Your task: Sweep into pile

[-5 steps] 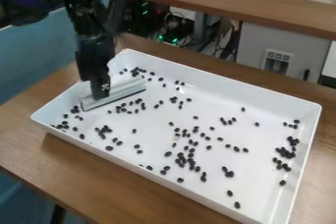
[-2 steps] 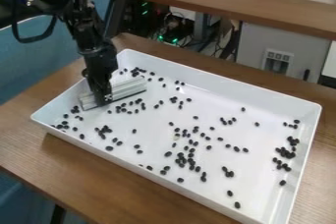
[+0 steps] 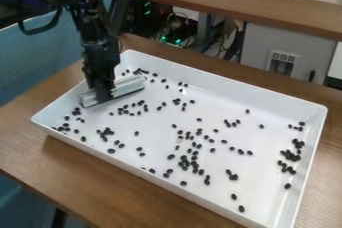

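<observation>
Small dark beans [image 3: 194,158] lie scattered over the floor of the white tray [image 3: 234,85], most of them apart, some touching in loose clusters. One cluster sits in the tray's near half, around the middle of its length; another is by the wall at the right of the view. More beans lie in the far left corner, and others along the left end, towards the near wall. The pale ridged bar [image 3: 128,88] rests at a slant inside the tray near its left end, with beans near both of its long sides. My gripper [image 3: 103,97] points down over the bar, its fingers closed on it, and my black arm [image 3: 99,44] comes in from the upper left. The tray stands on the brown wooden worktop [image 3: 100,182]. Beyond the tray, a wooden shelf [image 3: 234,8] crosses the upper right. Under it I see dark cables with green lights [image 3: 178,41] and a grey panel [image 3: 290,42]. A blue surface [image 3: 33,62] is at the left, beyond the worktop.
</observation>
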